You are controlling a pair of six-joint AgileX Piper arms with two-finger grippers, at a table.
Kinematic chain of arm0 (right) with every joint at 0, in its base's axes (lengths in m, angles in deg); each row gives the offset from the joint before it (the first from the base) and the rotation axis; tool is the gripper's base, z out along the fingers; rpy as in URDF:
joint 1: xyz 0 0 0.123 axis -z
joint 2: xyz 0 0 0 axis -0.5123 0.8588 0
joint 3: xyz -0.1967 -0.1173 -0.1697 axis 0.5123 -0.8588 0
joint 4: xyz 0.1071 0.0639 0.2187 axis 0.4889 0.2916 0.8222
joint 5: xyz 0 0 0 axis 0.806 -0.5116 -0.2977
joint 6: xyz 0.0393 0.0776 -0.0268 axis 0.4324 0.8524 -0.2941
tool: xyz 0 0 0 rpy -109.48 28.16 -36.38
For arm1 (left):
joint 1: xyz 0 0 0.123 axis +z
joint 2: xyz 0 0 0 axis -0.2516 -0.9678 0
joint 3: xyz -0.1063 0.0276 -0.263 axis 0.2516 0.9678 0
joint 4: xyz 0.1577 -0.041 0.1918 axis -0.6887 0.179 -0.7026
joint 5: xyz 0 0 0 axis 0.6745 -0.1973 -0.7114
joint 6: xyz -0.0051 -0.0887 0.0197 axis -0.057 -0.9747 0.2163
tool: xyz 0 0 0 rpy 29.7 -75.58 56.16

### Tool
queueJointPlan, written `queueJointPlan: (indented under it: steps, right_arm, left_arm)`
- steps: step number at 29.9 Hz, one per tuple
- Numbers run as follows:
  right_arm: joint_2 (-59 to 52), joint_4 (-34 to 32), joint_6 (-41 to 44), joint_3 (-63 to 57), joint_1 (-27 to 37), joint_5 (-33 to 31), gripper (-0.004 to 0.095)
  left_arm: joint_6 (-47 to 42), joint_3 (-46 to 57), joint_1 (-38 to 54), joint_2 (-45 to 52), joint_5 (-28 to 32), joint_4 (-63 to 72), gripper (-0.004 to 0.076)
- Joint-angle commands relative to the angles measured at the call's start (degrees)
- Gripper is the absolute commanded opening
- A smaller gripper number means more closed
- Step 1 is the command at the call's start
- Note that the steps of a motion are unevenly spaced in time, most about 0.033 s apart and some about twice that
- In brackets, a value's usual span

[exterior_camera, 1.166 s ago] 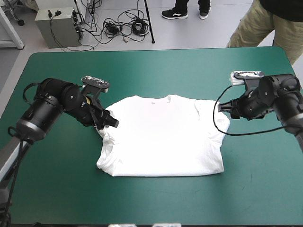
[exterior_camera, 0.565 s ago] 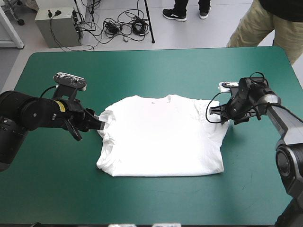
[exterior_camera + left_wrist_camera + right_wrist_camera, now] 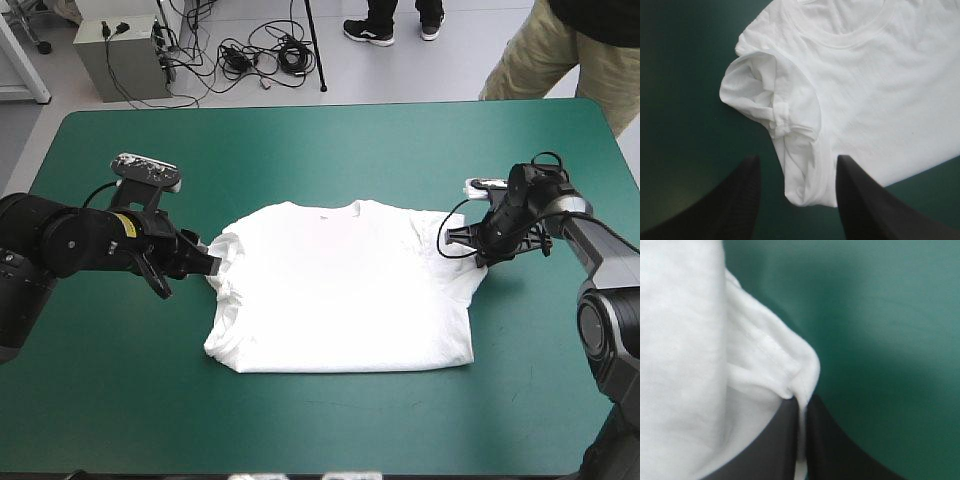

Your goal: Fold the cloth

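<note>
White T-shirt (image 3: 345,290), spread flat mid-table (image 3: 330,140), collar toward the far edge. My right hand (image 3: 462,240) is clenched on the right sleeve (image 3: 790,365), a thin fold of fabric pinched between its fingers, so that side can be lifted. My left hand (image 3: 797,162) is released, its fingers parted and empty, high above the table by the bunched left sleeve (image 3: 765,95). It is drawn back and waits still, well above the shirt.
</note>
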Motion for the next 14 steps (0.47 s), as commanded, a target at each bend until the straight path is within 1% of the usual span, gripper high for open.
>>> queueJointPlan:
  steps: [1,5,9,14]
  right_arm:
    - [-2.76,1.96,-0.41,1.24,-0.14,-0.79,-0.0017]
    - [-5.08,2.97,-0.17,3.48,-0.24,-1.03,-0.0017]
    - [-7.28,5.44,-0.44,6.54,-1.00,-2.16,-0.0017]
    - [-7.99,8.26,-1.85,9.48,-5.55,-3.94,-0.0017]
  left_arm:
    - [-0.45,-1.75,-0.44,1.26,-2.04,0.52,0.0349]
    - [-0.45,-1.75,-0.44,1.26,-2.04,0.52,0.0349]
    - [-0.45,-1.75,-0.44,1.26,-2.04,0.43,0.0349]
    - [-0.45,-1.75,-0.44,1.16,-1.93,-0.06,0.0349]
